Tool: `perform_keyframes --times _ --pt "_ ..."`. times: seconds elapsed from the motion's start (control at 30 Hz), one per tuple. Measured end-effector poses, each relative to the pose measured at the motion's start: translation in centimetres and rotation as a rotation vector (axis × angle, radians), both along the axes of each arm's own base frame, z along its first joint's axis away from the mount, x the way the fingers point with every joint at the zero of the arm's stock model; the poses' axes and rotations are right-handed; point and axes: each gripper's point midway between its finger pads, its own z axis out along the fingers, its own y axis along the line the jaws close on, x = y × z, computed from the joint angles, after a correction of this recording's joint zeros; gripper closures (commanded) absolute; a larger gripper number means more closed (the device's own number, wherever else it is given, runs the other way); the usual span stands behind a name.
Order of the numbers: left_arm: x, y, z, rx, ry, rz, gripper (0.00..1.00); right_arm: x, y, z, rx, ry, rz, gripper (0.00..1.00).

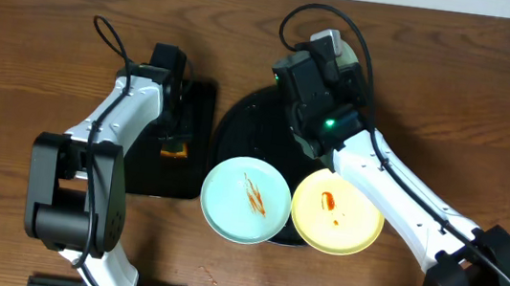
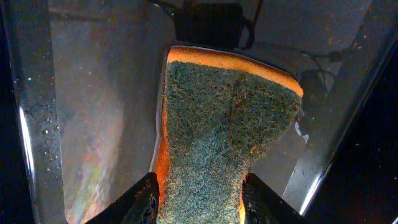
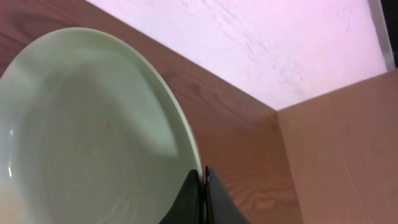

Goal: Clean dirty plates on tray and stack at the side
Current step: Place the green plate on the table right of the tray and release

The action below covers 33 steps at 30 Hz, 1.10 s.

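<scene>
R gripper (image 3: 203, 177) at btm centre: two dark fingers (image 3: 186, 202) pressed close, plate rim nipped between the tips. Plate (image 3: 93, 137) is pale mint and fills the left half, inside face toward cam. It looks clean bar a faint brownish speck near mid; small glare spot at far left edge. Behind it, brown wood-grain table (image 3: 242, 149) runs diagonally. Above that, pale pinkish-white wall (image 3: 261, 43). At right, a plain lighter-brown board (image 3: 342, 155) meets table and wall at a corner. Dark strip at top right edge, can't tell what.
</scene>
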Motion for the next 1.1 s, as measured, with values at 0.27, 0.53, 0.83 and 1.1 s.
perform_keyframes --times 0.27,0.53,0.83,1.1 --pt "0.0 0.0 0.0 0.0 0.0 0.0 0.55 -0.6 -4.9 -2.4 0.09 0.069 -0.157 0.99" --pt "0.0 0.0 0.0 0.0 0.0 0.0 0.55 -1.3 -14.9 -6.4 0.369 0.162 -0.468 0.99" --pt "0.0 0.0 0.0 0.0 0.0 0.0 0.55 -4.0 -25.0 -9.2 0.65 0.197 -0.777 0.99" --pt "0.0 0.0 0.0 0.0 0.0 0.0 0.55 -6.7 -27.5 -12.3 0.743 0.251 -0.879 0.96"
